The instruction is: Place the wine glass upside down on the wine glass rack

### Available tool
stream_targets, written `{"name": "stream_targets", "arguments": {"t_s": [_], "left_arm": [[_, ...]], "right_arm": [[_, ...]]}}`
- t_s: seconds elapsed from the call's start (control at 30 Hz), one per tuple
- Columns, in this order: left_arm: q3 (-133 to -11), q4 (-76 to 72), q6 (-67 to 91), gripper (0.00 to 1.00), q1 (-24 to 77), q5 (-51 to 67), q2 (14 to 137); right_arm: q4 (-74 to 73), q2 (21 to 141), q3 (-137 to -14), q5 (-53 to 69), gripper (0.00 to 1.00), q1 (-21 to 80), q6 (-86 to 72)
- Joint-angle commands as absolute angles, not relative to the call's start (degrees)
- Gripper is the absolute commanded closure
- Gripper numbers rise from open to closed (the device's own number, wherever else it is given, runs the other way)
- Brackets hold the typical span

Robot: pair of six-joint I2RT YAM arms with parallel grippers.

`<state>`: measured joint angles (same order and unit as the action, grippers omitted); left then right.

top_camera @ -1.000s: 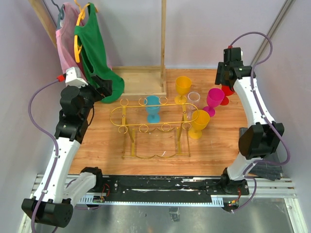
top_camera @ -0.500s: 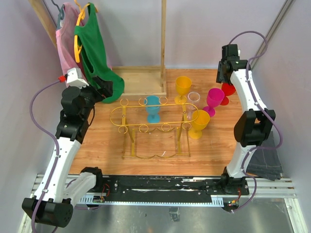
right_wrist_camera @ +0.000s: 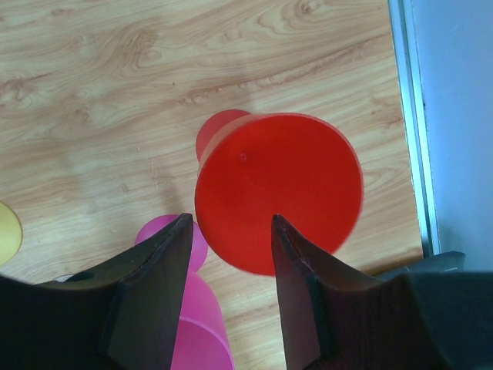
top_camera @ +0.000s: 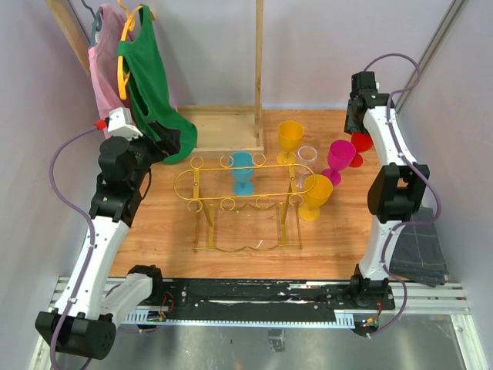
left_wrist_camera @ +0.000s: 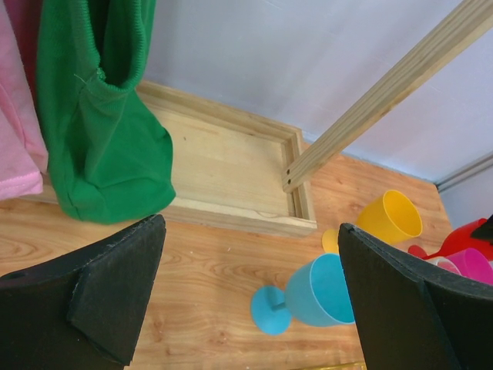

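Pick-up step; hovers over the upright red glass (right_wrist_camera: 279, 193) at far right with right gripper (right_wrist_camera: 229, 223) half-spread, seemingly gripping nothing; left gripper (left_wrist_camera: 250, 223) wide, empty, far left; rack (top_camera: 254, 196) central, well apart; next needs lowering, clamping the bowl, lifting, inverting.

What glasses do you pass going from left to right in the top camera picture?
blue glass → far yellow glass → clear glass → near yellow glass → pink glass → red glass
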<state>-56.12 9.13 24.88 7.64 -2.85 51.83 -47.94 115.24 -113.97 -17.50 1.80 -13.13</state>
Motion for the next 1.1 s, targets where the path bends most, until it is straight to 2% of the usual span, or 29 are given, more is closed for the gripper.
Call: {"name": "stream_targets", "arguments": {"t_s": [0.0,0.13,0.27,0.57,0.8,1.07], "left_arm": [[-56.68,7.81,24.61,0.01,7.91,-2.59,51.78],[-56.60,8.02,24.61,0.01,7.91,-2.55,51.80],[-56.51,7.82,24.80,0.01,7.91,-2.79,51.61],[-56.62,8.09,24.74,0.01,7.91,-3.70,50.94],[-56.43,8.17,24.88,0.01,7.91,-3.60,50.56],[-55.77,7.19,26.00,0.01,7.91,-3.74,49.79]], "right_arm": [[-49.42,117.56,-116.62,-16.84,0.54,1.41,-12.26],[-49.66,118.75,-117.28,-16.88,0.55,1.41,-12.28],[-49.70,119.18,-117.37,-16.68,0.71,1.41,-12.42],[-49.66,119.02,-117.23,-18.42,0.98,1.38,-12.39],[-46.93,113.99,-113.01,-21.83,0.99,1.92,-12.31],[-35.01,96.60,-101.30,-23.43,0.99,5.07,-14.02]]}}
